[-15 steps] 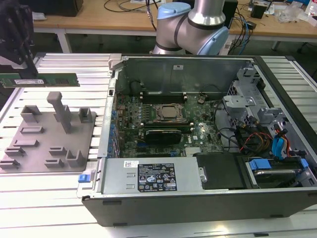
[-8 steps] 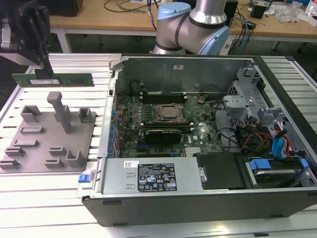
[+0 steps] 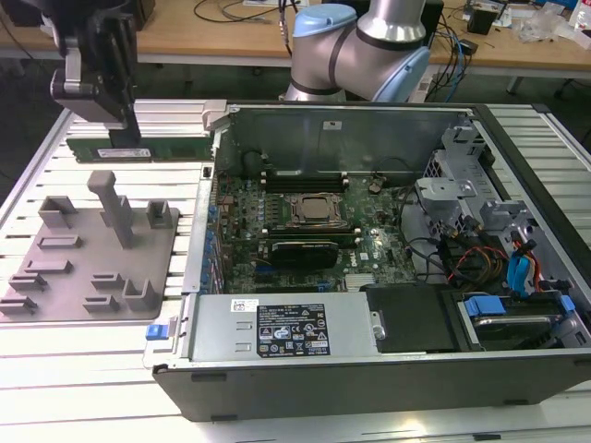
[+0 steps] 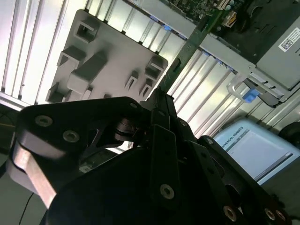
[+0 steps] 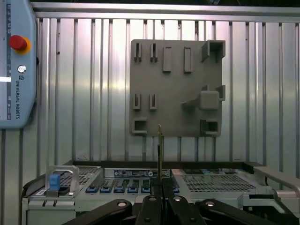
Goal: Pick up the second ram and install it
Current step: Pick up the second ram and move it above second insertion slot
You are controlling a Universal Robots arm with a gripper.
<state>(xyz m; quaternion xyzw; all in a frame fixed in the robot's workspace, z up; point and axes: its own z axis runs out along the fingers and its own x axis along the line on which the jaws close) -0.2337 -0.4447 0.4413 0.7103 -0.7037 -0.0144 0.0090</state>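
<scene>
My gripper (image 3: 125, 137) hangs at the exterior view's upper left, shut on the second ram (image 3: 171, 149), a long green stick that it holds level and on edge. The stick is in the air beyond the grey fixture plate (image 3: 92, 249) and to the left of the open computer case (image 3: 369, 388). In both wrist views the ram shows edge-on, a thin green strip (image 4: 187, 47) (image 5: 160, 145) running out from between the black fingers (image 4: 157, 101) (image 5: 154, 199). Dark memory slots (image 3: 305, 177) lie on the motherboard behind the silver processor (image 3: 319, 210).
The case stands open, with a power supply (image 3: 286, 328) at its front, drive bays and cables (image 3: 499, 258) at the exterior view's right, and a raised side wall (image 3: 205, 231). Upright posts (image 3: 115, 208) rise from the fixture plate. A teach pendant (image 5: 16, 65) lies on the ribbed table (image 3: 83, 369).
</scene>
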